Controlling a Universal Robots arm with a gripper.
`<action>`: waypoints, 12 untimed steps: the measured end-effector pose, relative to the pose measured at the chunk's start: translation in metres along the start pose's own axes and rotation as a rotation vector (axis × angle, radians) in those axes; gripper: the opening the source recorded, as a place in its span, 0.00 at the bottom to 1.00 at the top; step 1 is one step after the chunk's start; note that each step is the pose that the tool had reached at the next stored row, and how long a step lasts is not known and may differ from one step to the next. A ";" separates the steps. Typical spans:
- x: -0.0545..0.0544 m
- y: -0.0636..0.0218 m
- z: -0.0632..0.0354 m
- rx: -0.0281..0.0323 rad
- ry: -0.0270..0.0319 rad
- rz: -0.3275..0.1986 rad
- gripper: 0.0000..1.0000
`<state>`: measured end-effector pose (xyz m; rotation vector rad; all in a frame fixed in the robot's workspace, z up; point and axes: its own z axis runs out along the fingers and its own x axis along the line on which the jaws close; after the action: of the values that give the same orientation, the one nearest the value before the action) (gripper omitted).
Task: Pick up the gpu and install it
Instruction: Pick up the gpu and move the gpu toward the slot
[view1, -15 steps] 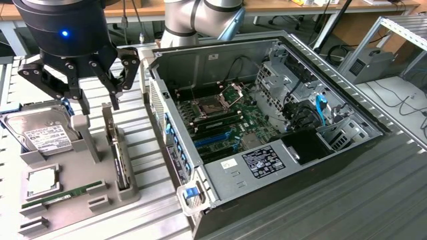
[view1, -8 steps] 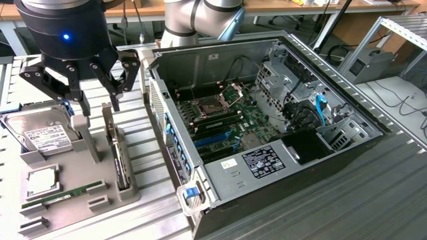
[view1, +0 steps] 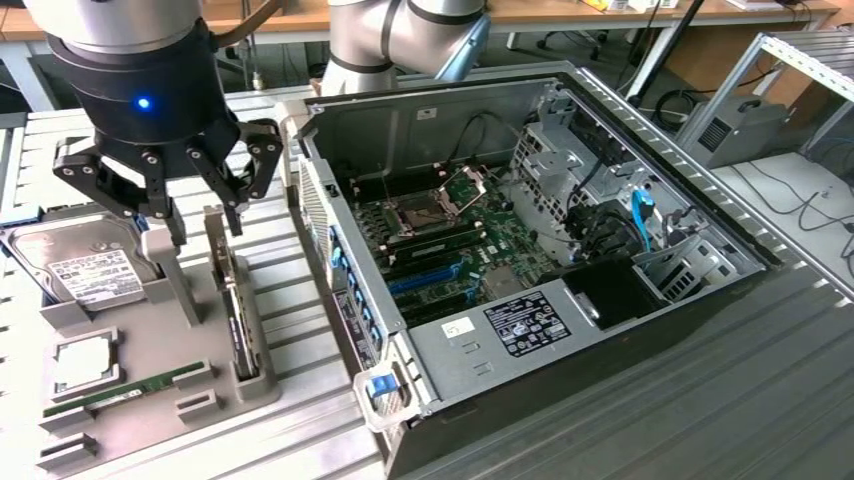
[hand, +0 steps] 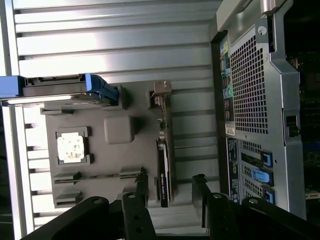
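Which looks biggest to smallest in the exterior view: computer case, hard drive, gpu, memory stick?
1. computer case
2. hard drive
3. gpu and memory stick: both long thin strips, the gpu on edge; too alike to rank.

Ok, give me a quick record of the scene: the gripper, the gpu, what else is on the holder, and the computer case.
gripper: gripper open, fingers spread, above the gpu
gpu: gpu standing on edge in a slot of the grey holder, not gripped, not installed
other parts on holder: hard drive, processor chip, memory stick
computer case: computer case lying with its side open and the motherboard exposed, on the exterior view's right of the holder
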<state>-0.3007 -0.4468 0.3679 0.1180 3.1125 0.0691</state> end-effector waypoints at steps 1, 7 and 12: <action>0.000 -0.0001 0.0016 0.0000 0.0000 0.000 0.48; 0.000 -0.0004 0.0095 0.0000 -0.0001 0.000 0.48; 0.000 -0.0009 0.0206 0.0000 0.0000 0.000 0.48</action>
<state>-0.3007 -0.4468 0.3472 0.1180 3.1125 0.0691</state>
